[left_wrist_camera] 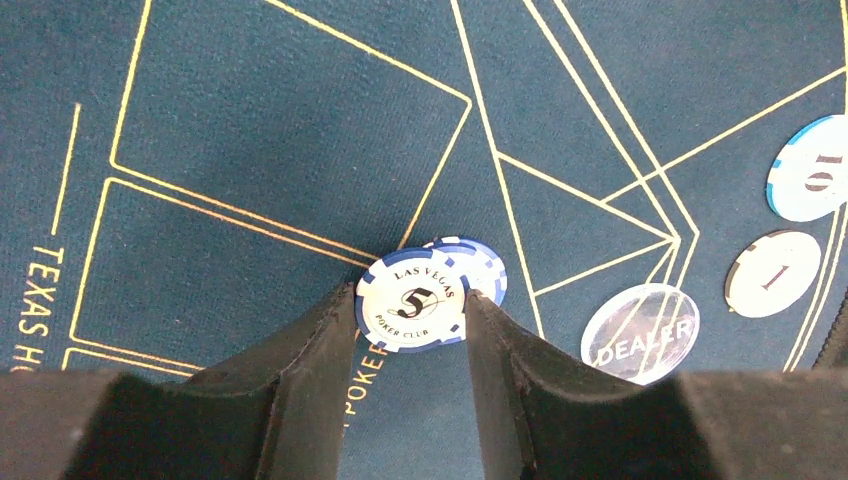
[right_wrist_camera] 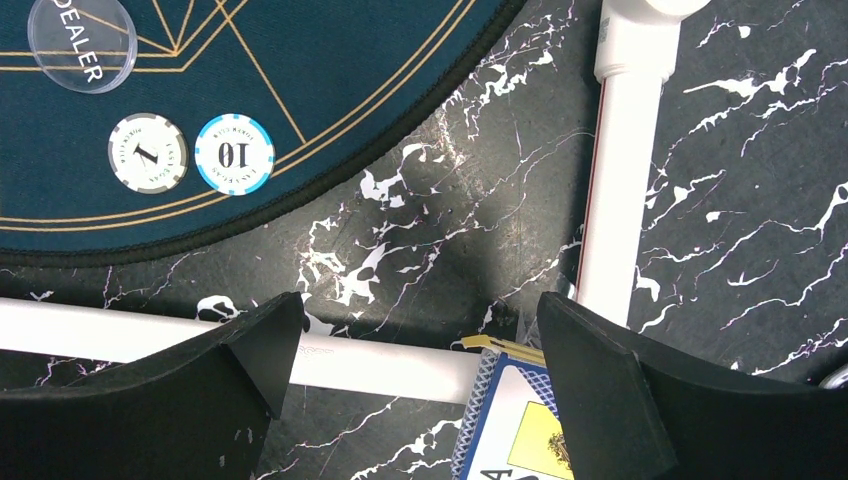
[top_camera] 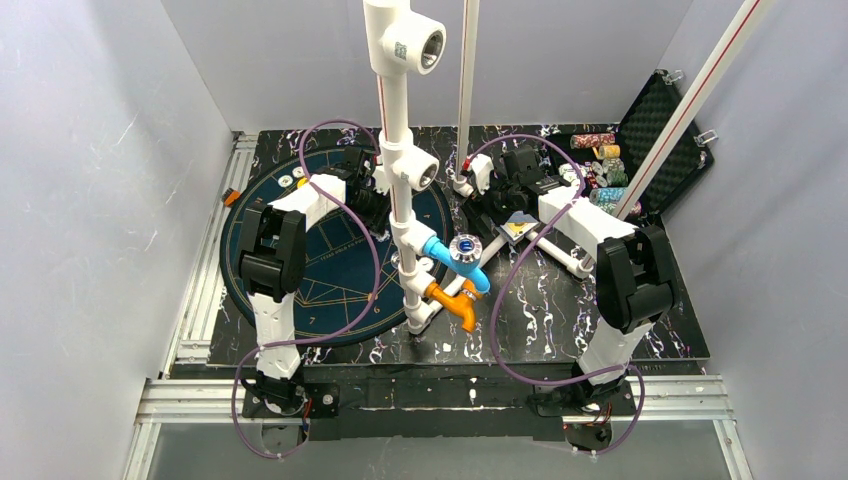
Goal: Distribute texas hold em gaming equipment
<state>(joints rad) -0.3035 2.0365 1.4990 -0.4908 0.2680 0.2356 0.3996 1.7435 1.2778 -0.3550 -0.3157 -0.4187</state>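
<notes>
The left claw (left_wrist_camera: 410,298) is clenched on a blue-and-white poker chip marked 5 (left_wrist_camera: 412,312), one dark finger (left_wrist_camera: 325,340) touching its left rim and the other touching its right. That chip lies face up, partly over a second blue chip (left_wrist_camera: 487,266) just behind it, on the dark teal felt mat (left_wrist_camera: 280,130) with its gold lines. To the right on the same mat lie a clear dealer button (left_wrist_camera: 640,333), a white-grey chip marked 1 (left_wrist_camera: 772,273) and, further on, a light blue chip marked 10 (left_wrist_camera: 810,170), all apart from one another. The right claw (right_wrist_camera: 418,315) is released, its jaws standing wide and holding nothing, above the black marbled counter (right_wrist_camera: 440,210) just off the mat's edge. Below it a white pipe (right_wrist_camera: 390,365) runs across, and a blue-edged card (right_wrist_camera: 510,420) with a white face and a yellow figure lies by the right finger; whether that is one card or a pack cannot be told. In the overhead view more chips sit in rolls (top_camera: 600,160) in an open black case (top_camera: 665,120) at the far right corner, well apart from the mat, and a white pipe frame (top_camera: 400,150) stands between the two arms.
</notes>
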